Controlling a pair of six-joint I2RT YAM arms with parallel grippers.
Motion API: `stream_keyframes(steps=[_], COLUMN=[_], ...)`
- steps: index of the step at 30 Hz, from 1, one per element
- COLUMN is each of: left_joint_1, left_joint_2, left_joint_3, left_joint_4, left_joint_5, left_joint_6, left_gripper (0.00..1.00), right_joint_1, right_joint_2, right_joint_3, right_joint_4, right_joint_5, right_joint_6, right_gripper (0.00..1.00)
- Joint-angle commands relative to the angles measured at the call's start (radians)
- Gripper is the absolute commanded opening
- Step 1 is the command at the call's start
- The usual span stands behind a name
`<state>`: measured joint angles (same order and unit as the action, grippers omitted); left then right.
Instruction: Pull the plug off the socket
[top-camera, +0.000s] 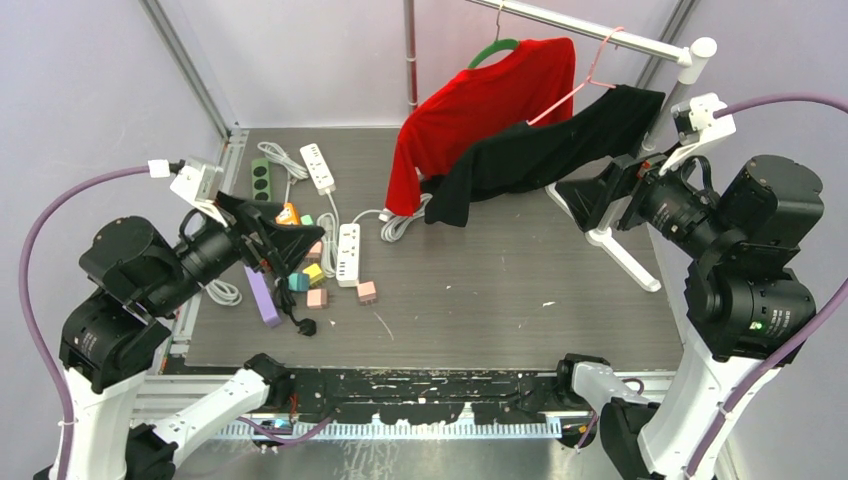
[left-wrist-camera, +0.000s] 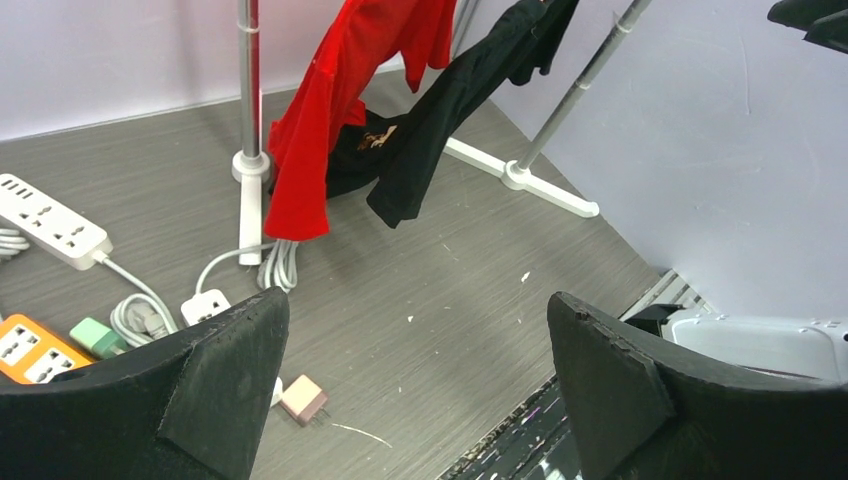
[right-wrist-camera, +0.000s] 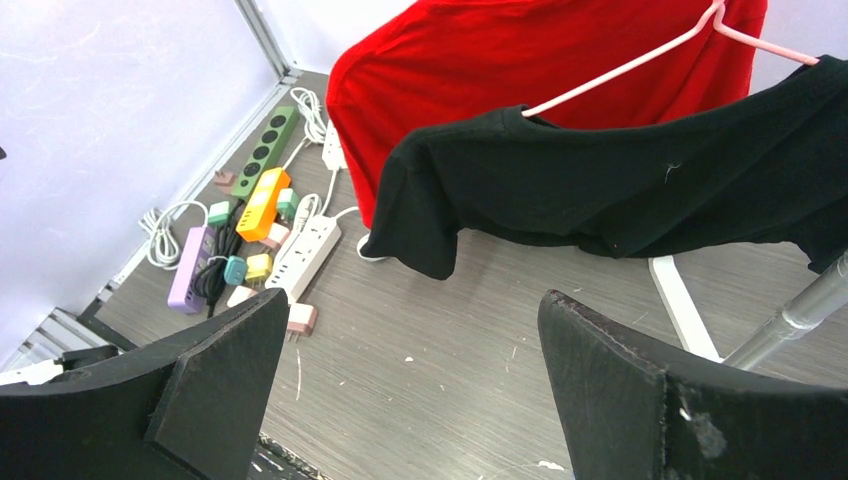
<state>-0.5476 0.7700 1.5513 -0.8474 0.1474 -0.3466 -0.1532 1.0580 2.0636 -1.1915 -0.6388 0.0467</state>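
Gaping empty, left gripper (left-wrist-camera: 415, 310) and right gripper (right-wrist-camera: 410, 305) hang over the table (top-camera: 500, 300). The right wrist view, unlike the left, shows the green strip (right-wrist-camera: 264, 150) and purple strip (right-wrist-camera: 188, 268), far ahead-left of its fingers (right-wrist-camera: 210, 380). A pink plug (left-wrist-camera: 303, 398) lies by the left fingers (left-wrist-camera: 200, 390), orange strip (left-wrist-camera: 30, 352) beside them.

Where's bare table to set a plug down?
Bare: the table stretch between the nearer white power strip and the rack foot, down to the near edge. Crowded: left side, where other strips, cables and adapters bunch; the back is overhung by the red shirt and black shirt.
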Motion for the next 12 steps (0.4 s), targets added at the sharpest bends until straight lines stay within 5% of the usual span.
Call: stream_keyframes(steps=[1,12], left_joint_1=[0.004,0.004], left_joint_2=[-0.004,-0.009], left_joint_3=[0.002,-0.012], left_joint_4=[0.073,0.079], left_joint_5=[0.039,0.053], left_joint_6=[0.034,0.052], left_gripper=[0.99,0.99], right_joint_1=[-0.012,-0.022], right_joint_2=[0.008,0.001], right_joint_3=[0.001,-0.017], right_joint_4=[0.023,0.029], right_joint_5=[-0.029,-0.037], right_joint_6=[-0.013,-0.016], right_gripper=[1.0,1.0])
